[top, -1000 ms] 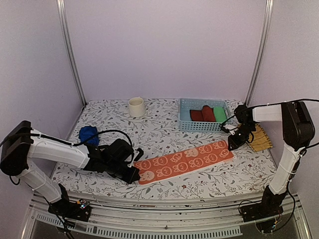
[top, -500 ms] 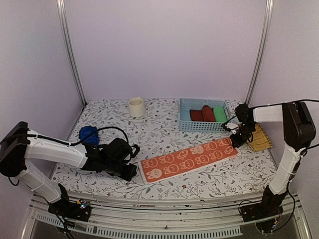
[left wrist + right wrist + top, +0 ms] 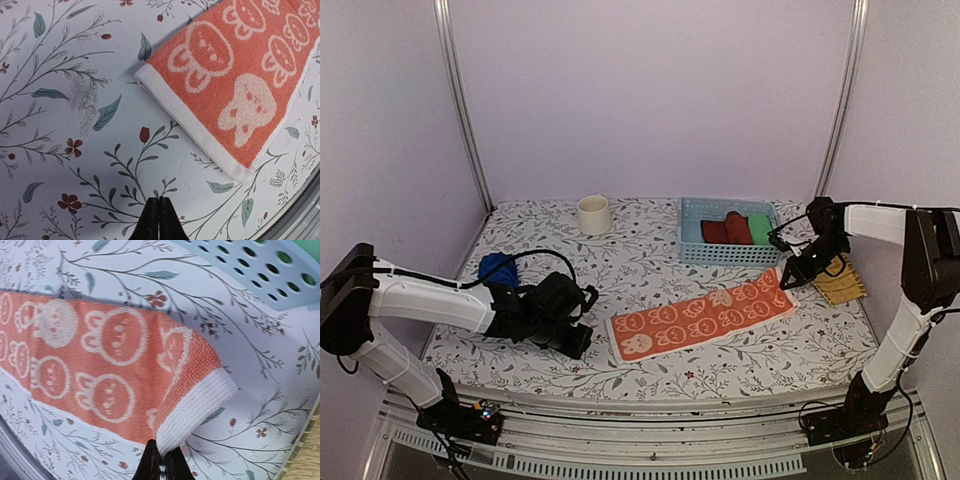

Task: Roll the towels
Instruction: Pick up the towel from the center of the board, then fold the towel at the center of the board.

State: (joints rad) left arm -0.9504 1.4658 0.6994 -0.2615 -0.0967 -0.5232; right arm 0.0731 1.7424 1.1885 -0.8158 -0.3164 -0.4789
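The orange towel (image 3: 703,314) with white bunny prints lies flat as a long strip across the table's front middle. Its right end is lifted and pinched: my right gripper (image 3: 790,279) is shut on the white hem (image 3: 200,410) of that end. My left gripper (image 3: 578,346) is shut with nothing in it, hovering over bare tablecloth just left of the towel's near-left corner (image 3: 240,172), apart from it. The blue towel (image 3: 498,269) sits crumpled at the left, behind my left arm.
A light blue basket (image 3: 692,251) at the back right holds two red rolls (image 3: 732,227) and a green roll (image 3: 758,228). A cream cup (image 3: 593,214) stands at the back middle. A yellow woven mat (image 3: 842,281) lies by the right edge.
My right gripper closed on the towel's right end and pulled it up and back, dragging the strip along. My left gripper stayed shut, and the left corner now lies clear of it.
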